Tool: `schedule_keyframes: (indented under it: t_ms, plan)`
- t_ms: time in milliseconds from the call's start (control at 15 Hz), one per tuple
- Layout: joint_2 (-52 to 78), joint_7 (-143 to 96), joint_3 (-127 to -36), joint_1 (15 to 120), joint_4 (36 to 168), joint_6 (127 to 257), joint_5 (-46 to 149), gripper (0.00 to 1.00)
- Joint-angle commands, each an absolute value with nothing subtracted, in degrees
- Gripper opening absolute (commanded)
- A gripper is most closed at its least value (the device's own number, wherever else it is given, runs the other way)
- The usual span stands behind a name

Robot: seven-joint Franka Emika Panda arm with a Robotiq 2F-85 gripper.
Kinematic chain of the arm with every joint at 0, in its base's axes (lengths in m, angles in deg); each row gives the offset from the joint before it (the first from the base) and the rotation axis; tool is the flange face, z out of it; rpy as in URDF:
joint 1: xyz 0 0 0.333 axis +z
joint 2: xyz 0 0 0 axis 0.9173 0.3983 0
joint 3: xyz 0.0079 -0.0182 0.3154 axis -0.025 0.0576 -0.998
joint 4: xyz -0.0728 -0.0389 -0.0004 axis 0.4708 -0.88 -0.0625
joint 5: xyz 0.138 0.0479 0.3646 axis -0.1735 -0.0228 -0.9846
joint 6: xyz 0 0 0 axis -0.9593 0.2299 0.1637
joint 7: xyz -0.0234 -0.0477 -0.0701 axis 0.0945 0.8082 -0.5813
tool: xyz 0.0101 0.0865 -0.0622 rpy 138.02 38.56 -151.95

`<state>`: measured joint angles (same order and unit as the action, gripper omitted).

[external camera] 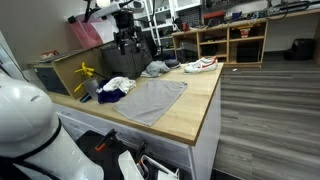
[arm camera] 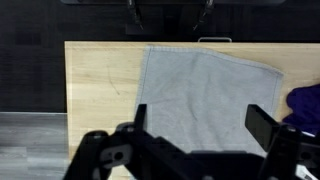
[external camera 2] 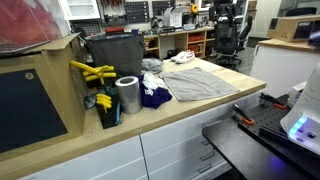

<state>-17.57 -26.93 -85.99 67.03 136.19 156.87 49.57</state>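
Grey cloth (arm camera: 205,100) lies spread flat on the wooden surface (arm camera: 100,90), filling the middle of the wrist view, with the tool (arm camera: 195,140) hanging well above it, jaws spread wide and empty. A dark blue garment (arm camera: 305,105) sits just beside one edge of the cloth. In an exterior view the cloth (external camera: 150,98) rests near the surface's front edge, then the blue-and-white bundle (external camera: 115,88), then a shoe (external camera: 200,66) at the far end. Judging by this, any descent should stay centred over the cloth, jaws kept wide and level with the surface, clear of the bundle.
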Motion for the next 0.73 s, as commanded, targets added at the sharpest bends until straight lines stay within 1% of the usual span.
schedule_keyframes:
  t_ms: [0,133,200,667]
  plan:
    - [-23.49,-26.73,-86.01,66.91,139.57,155.73,49.73,1.0]
    - [-24.8,-26.44,-85.72,66.68,139.94,154.78,49.19,1.0]
    - [-22.18,-26.87,-85.94,66.9,138.37,156.11,49.52,1.0]
    - [-23.68,-26.88,-85.73,66.8,139.29,155.46,49.5,1.0]
